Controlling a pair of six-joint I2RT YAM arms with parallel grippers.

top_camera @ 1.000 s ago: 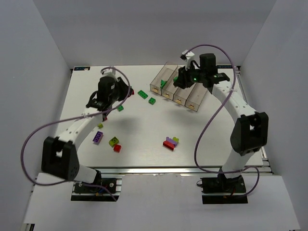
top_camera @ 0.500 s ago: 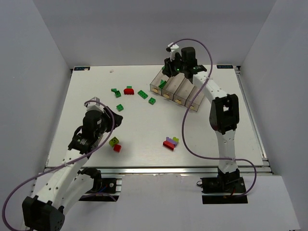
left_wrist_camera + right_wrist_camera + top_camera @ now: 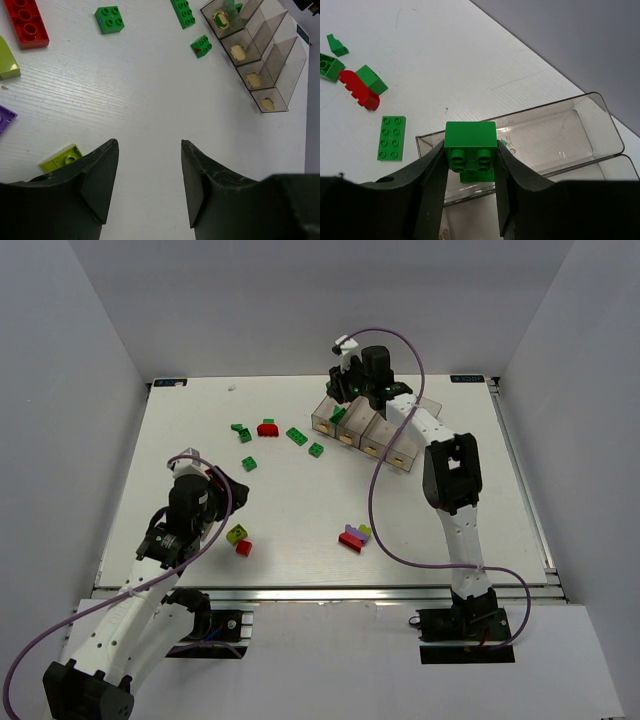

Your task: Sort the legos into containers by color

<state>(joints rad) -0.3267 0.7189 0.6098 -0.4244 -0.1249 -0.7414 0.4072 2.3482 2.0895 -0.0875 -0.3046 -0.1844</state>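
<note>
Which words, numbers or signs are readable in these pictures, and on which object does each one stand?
No text is readable.
Tan end labels on the four clear plastic bins: no legible writing.
Small blue stickers at the far corners of the white table: too small to read.

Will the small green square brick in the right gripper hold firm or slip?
Likely stiff: the green studded plastic brick looks undeformed between the fingers. Probably light, being small. Its smooth sides might slip.
</note>
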